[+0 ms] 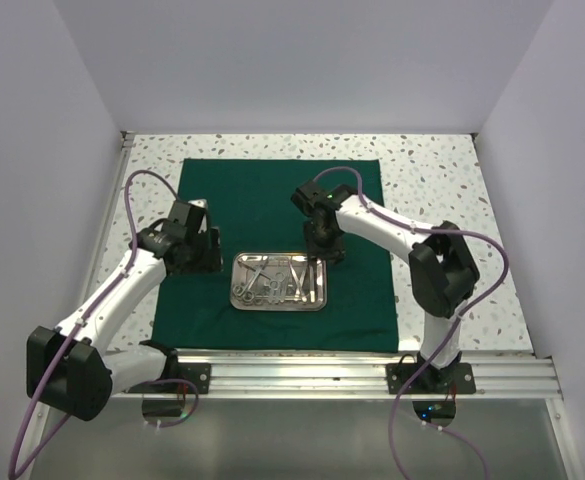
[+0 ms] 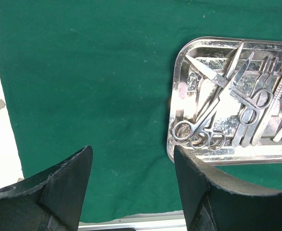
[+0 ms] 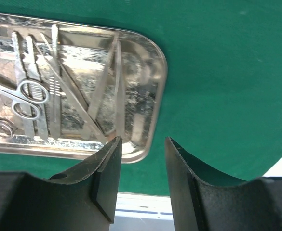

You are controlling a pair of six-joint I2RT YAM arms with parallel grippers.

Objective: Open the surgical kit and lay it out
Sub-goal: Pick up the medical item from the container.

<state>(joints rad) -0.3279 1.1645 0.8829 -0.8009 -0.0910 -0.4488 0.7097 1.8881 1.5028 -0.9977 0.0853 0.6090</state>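
Note:
The dark green cloth wrap (image 1: 272, 200) lies spread flat on the table. The shiny steel tray (image 1: 322, 297) sits on its near middle and holds several slim silver instruments (image 1: 272, 282). My left gripper (image 1: 204, 262) hovers just left of the tray, open and empty; the left wrist view shows the tray's rim (image 2: 177, 82) and scissors-like forceps (image 2: 203, 130) ahead of its right finger. My right gripper (image 1: 328, 252) hovers over the tray's far right corner, open and empty; the right wrist view shows the tray's rim (image 3: 160, 91) and tweezers (image 3: 104, 82) above its fingers.
The speckled white tabletop (image 1: 442, 190) surrounds the cloth. A metal rail (image 1: 302, 370) runs along the near edge by the arm bases. White walls close the left, right and back sides.

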